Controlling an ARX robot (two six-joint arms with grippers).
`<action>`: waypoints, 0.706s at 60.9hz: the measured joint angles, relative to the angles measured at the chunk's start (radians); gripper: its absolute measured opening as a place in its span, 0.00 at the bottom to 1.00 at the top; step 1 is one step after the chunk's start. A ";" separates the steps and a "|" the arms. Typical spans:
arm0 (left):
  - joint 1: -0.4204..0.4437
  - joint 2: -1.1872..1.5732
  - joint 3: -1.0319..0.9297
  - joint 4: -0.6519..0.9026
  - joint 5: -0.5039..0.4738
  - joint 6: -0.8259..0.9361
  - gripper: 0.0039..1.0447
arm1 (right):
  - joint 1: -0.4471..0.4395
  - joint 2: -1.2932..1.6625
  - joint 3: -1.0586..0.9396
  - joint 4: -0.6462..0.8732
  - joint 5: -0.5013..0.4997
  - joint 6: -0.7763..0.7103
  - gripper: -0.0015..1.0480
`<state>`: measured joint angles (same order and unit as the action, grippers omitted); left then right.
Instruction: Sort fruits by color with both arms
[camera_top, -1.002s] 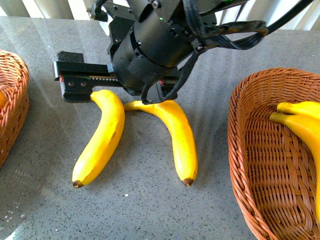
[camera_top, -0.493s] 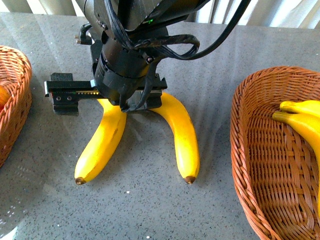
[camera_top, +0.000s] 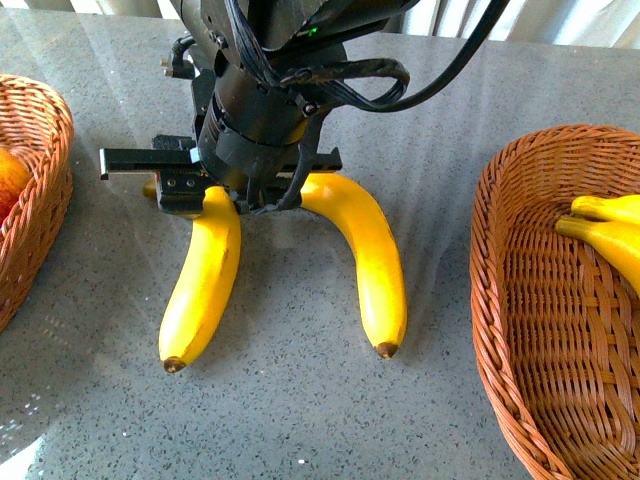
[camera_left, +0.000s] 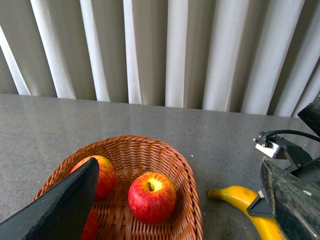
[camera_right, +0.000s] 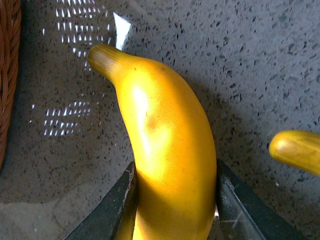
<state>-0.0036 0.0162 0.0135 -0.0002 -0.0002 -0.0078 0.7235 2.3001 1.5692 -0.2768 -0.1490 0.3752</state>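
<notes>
**Clear table at 6 o'clock, crowding at the banana stems**

The right gripper (camera_top: 215, 192) and its cabled arm (camera_top: 265, 90) block the space over both stem ends, with the jaws pressed to either side of the gripped banana (camera_top: 203, 285). The free banana (camera_top: 372, 262) lies just at 3 o'clock of it. Their tips spread apart, leaving a bare wedge of table (camera_top: 290, 400) that opens toward 6 o'clock. The apple basket (camera_top: 60, 150) walls off 9 o'clock and the banana basket (camera_top: 490, 300) walls off 3 o'clock. Grey lanes run between each basket and the bananas.

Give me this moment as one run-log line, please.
right tool: shut on left banana, resting on table | right banana: loose | left tool: open, empty | apples: in basket
</notes>
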 joint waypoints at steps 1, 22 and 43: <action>0.000 0.000 0.000 0.000 0.000 0.000 0.91 | -0.002 -0.003 -0.006 0.003 -0.004 0.000 0.33; 0.000 0.000 0.000 0.000 0.000 0.000 0.91 | -0.106 -0.294 -0.229 0.121 -0.079 -0.008 0.32; 0.000 0.000 0.000 0.000 0.000 0.000 0.91 | -0.401 -0.692 -0.624 0.172 -0.123 -0.146 0.32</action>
<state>-0.0036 0.0162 0.0135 -0.0002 -0.0002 -0.0078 0.3229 1.6077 0.9455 -0.1047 -0.2718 0.2295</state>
